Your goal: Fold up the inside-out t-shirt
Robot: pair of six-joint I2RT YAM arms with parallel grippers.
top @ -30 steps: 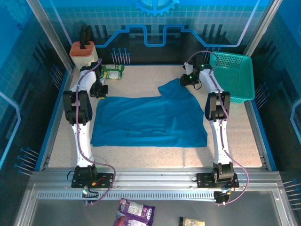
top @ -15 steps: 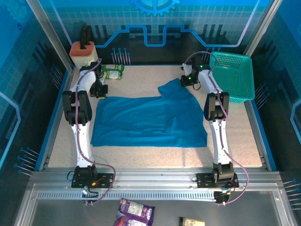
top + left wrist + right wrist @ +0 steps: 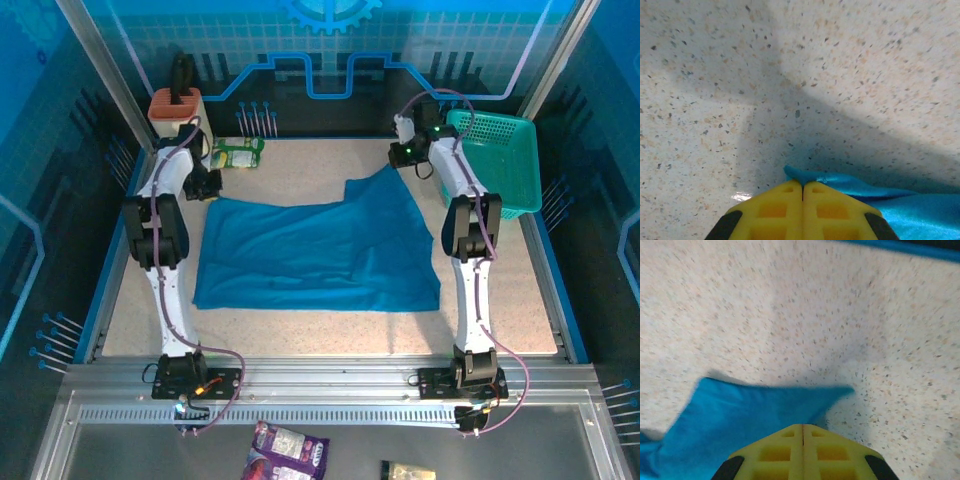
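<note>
The top camera overlooks the whole bench (image 3: 300,330); both wrist cameras look closely down at far corners of the t-shirt (image 3: 320,250).

The speckled beige tabletop (image 3: 300,330) carries the blue-teal inside-out t-shirt (image 3: 320,250), spread mostly flat across its middle with one corner reaching toward the far right. A teal mesh basket (image 3: 500,165) sits at the far-right edge. A small green packet (image 3: 240,153) lies near the far-left corner, well apart from the basket.

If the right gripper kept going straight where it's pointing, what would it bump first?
Probably the speckled tabletop just beyond the t-shirt corner the right gripper pinches; depth is hard to judge.
</note>
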